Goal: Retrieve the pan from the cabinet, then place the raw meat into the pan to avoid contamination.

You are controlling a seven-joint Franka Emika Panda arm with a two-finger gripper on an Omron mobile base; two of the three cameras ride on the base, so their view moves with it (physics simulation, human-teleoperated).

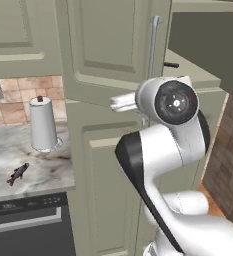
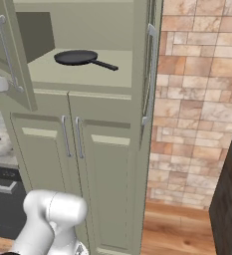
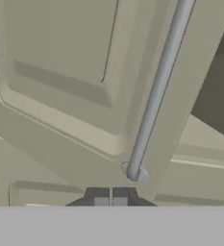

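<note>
The tall cabinet (image 2: 82,124) has both upper doors swung open, and the pan (image 2: 77,58) lies on its shelf (image 2: 77,77), the thin handle pointing to the right and toward the front. The raw meat (image 1: 18,173), a small dark fish, lies on the marble worktop (image 1: 18,150), not far from the paper-towel roll (image 1: 43,124) and well apart from the pan.

In the hand view the gripper (image 3: 110,202) is just below the lower end of the silver bar handle (image 3: 156,91) of the left door (image 1: 113,55). The fingers (image 3: 101,202) are pressed together with nothing between them; they do not pinch the bar.

I judge that the opening step is finished and the reach for the pan comes now. To do it well, the hand should draw away from the door first, so it does not catch the bar or push the door. Then the fingers must spread before the hand goes in over the shelf. The handle is thin, so a grip across it, near the pan body, looks safest; the open doors on both sides leave little room for a wide swing.
</note>
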